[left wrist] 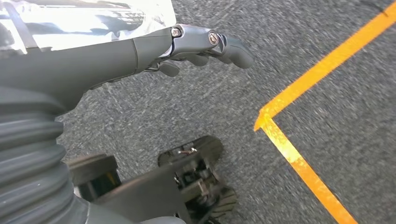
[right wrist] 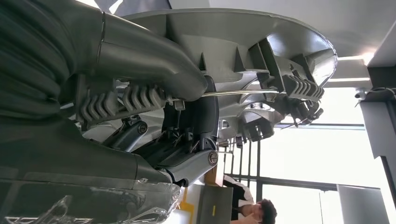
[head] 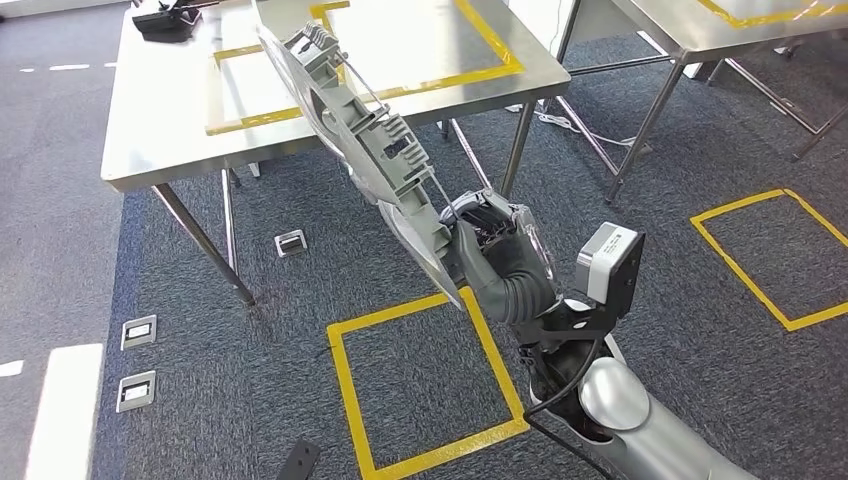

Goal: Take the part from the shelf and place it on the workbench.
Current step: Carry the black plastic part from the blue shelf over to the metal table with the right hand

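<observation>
- Part [head: 372, 150], a long grey ribbed moulding, sits mid-frame in the head view, clamped at its lower end by the right hand [head: 490, 255] and slanting over the workbench [head: 150, 120] edge (carried, not yet set down).
- Left hand [left wrist: 187, 44], upper left of the left wrist view, has its fingers open, holding nothing, above the carpet [left wrist: 327, 140].
- Right wrist view: thumb and fingers [right wrist: 187, 163] close around the part's ribbed underside.

Part [head: 365, 140] in right hand [head: 490, 250], tilted, seemingly above workbench [head: 160, 110] near edge.

**Steel desk and carpet floor**

The shiny steel desk [head: 180, 130] with thin metal legs has a rectangle of yellow tape [head: 497, 47] on its top. A black device [head: 165, 20] lies at its far left corner. The grey carpet floor [head: 200, 400] carries yellow tape squares [head: 345, 390] and small silver floor sockets [head: 138, 331].
</observation>
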Controlling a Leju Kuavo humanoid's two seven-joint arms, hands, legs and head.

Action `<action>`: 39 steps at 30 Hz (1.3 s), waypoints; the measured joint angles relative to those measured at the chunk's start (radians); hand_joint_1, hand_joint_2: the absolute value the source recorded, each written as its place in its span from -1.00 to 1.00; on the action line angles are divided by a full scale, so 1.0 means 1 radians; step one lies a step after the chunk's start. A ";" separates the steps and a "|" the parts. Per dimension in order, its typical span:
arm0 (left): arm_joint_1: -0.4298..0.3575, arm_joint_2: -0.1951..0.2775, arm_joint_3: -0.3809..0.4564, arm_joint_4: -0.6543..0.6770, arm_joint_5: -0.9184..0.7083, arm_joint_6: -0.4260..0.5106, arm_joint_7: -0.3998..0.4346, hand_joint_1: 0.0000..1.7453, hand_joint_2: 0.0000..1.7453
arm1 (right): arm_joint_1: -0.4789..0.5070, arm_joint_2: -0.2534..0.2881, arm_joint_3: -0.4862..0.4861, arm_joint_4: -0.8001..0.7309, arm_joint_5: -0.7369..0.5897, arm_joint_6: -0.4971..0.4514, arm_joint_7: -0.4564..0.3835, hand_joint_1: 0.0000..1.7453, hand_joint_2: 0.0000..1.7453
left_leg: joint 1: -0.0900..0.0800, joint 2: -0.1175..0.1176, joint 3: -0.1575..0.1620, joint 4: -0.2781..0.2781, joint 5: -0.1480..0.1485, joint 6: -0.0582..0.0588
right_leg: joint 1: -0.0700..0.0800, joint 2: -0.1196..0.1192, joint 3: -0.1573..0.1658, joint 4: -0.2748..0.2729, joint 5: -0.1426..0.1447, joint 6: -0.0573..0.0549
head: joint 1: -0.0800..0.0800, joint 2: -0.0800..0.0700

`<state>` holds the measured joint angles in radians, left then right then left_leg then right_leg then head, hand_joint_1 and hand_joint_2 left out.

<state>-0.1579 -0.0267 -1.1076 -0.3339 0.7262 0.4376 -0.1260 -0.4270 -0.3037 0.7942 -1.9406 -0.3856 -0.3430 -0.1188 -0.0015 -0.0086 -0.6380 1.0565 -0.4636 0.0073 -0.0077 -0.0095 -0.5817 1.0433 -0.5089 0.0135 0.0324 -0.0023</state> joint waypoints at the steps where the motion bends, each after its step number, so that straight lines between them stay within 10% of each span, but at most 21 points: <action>1: 0.000 0.000 0.000 0.000 -0.001 0.000 0.000 -1.00 1.00 | -0.001 0.000 -0.001 0.000 0.000 -0.001 0.001 1.00 1.00 | 0.003 0.000 0.007 -0.012 -0.003 0.003 | 0.000 0.000 -0.003 0.005 -0.006 0.005 | 0.000 0.000; 7: 0.000 -0.001 0.000 0.000 -0.004 0.000 0.003 -1.00 1.00 | -0.008 -0.004 -0.004 0.000 0.000 -0.006 0.007 1.00 1.00 | 0.011 -0.003 0.024 -0.026 -0.018 0.009 | -0.004 0.006 -0.170 0.269 -0.076 0.025 | 0.006 0.000; 12: -0.003 -0.003 -0.001 -0.002 -0.008 0.000 0.004 -1.00 1.00 | -0.020 -0.005 -0.006 0.002 0.000 -0.007 0.010 1.00 1.00 | 0.011 -0.008 0.046 -0.014 -0.046 -0.009 | -0.001 0.009 -0.089 0.036 0.076 0.014 | 0.004 0.000; 17: -0.006 -0.005 -0.002 -0.003 -0.013 -0.003 0.008 -1.00 1.00 | -0.035 -0.004 -0.007 0.005 0.000 -0.009 0.012 1.00 1.00 | 0.010 -0.007 0.042 0.005 -0.071 -0.031 | -0.002 0.009 -0.068 0.003 0.064 -0.015 | 0.001 0.000; 22: -0.005 -0.005 -0.002 -0.003 -0.017 -0.005 0.011 -1.00 1.00 | -0.047 -0.004 -0.007 0.016 0.000 -0.019 0.017 1.00 1.00 | 0.012 -0.006 -0.089 0.255 -0.157 -0.044 | -0.004 0.003 -0.053 -0.002 0.055 -0.028 | -0.002 0.000; 27: -0.008 -0.005 -0.002 -0.003 -0.024 -0.008 0.018 -1.00 1.00 | -0.070 -0.003 -0.008 0.028 -0.008 -0.035 0.029 1.00 1.00 | 0.011 -0.002 -0.005 0.028 -0.009 -0.037 | -0.003 0.006 -0.031 0.001 0.037 -0.011 | -0.004 0.000; 32: -0.009 -0.005 -0.003 -0.004 -0.028 -0.014 0.022 -1.00 1.00 | -0.089 -0.003 -0.013 0.040 -0.016 -0.050 0.035 1.00 1.00 | 0.009 -0.006 0.014 -0.013 -0.017 -0.009 | -0.004 0.003 -0.036 0.009 0.026 0.017 | -0.003 0.000; 37: -0.017 -0.006 -0.008 -0.005 -0.034 -0.018 0.023 -1.00 1.00 | -0.106 -0.003 -0.017 0.058 -0.017 -0.062 0.041 1.00 1.00 | 0.010 -0.006 0.019 -0.015 -0.022 0.008 | -0.005 0.004 -0.170 0.255 -0.066 0.027 | 0.006 0.000; 39: -0.016 -0.006 -0.009 -0.005 -0.035 -0.018 0.025 -1.00 1.00 | -0.107 -0.003 -0.019 0.066 -0.019 -0.066 0.042 1.00 1.00 | 0.009 -0.008 0.025 -0.013 -0.028 0.010 | -0.004 0.005 -0.179 0.246 -0.025 0.023 | 0.006 0.000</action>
<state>-0.1742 -0.0324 -1.1166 -0.3388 0.6913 0.4194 -0.1006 -0.5344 -0.3071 0.7751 -1.8748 -0.4047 -0.4092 -0.0766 0.0071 -0.0170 -0.6134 1.0440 -0.4916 0.0173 -0.0120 -0.0047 -0.7612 1.2892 -0.5343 0.0364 0.0386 -0.0023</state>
